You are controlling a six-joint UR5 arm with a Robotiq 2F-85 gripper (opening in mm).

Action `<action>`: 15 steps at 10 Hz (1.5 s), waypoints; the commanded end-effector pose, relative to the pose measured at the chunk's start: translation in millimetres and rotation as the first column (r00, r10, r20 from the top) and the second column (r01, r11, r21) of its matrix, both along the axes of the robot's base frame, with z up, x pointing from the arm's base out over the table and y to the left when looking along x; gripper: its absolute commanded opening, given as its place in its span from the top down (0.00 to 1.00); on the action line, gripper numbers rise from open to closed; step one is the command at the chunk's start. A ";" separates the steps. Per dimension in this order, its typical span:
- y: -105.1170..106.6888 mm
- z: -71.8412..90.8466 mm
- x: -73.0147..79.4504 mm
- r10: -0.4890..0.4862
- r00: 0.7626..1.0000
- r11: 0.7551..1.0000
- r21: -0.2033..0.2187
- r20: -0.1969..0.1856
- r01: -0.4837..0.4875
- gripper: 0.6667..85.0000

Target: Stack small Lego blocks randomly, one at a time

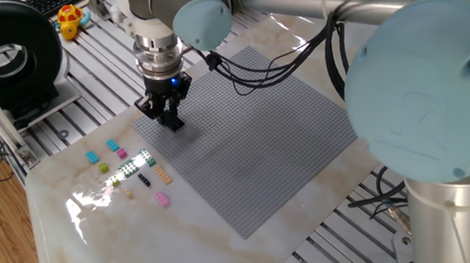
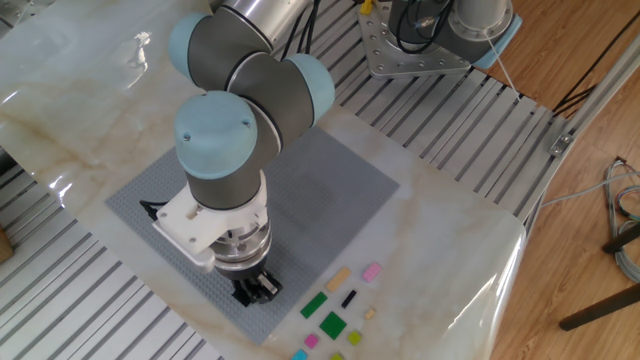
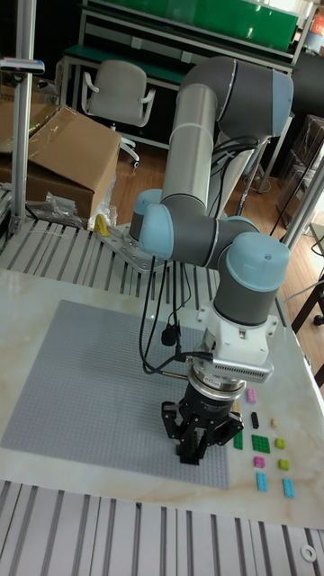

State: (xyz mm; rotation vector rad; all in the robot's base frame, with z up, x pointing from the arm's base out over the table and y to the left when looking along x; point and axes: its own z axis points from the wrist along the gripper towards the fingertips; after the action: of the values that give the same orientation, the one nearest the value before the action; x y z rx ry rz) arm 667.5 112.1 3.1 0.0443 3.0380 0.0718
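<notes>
Several small Lego blocks lie loose on the marble sheet beside the grey baseplate (image 1: 253, 138): cyan (image 1: 91, 156), pink (image 1: 163, 199), black (image 1: 144, 180), tan (image 1: 162, 171). The other fixed view shows green (image 2: 332, 324), tan (image 2: 338, 278) and pink (image 2: 372, 271) ones. My gripper (image 1: 172, 121) points straight down over the baseplate's corner nearest the blocks, just above the studs. Its fingers are drawn together, and I see nothing between the tips. The gripper (image 3: 193, 453) stands left of the block cluster (image 3: 261, 443) in the tall view.
A black round device (image 1: 3, 51) and a yellow toy (image 1: 70, 17) sit beyond the marble sheet on the slotted aluminium table. Black cables (image 1: 246, 69) hang over the baseplate. The arm's large elbow (image 1: 428, 94) fills the right foreground.
</notes>
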 end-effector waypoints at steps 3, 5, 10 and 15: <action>1.4 1.3 1.4 -0.005 1.000 1.000 0.012 0.002 0.005 0.70; 1.8 1.3 1.4 -0.002 1.000 1.000 0.014 0.003 0.002 0.68; 1.5 1.8 3.3 0.014 1.000 1.000 0.012 0.011 -0.014 0.60; 0.4 2.3 4.0 0.026 1.000 1.000 0.009 0.015 -0.026 0.53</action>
State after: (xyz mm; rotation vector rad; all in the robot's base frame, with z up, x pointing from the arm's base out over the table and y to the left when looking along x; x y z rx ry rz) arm 670.5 112.2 4.0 0.0003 3.0262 0.0745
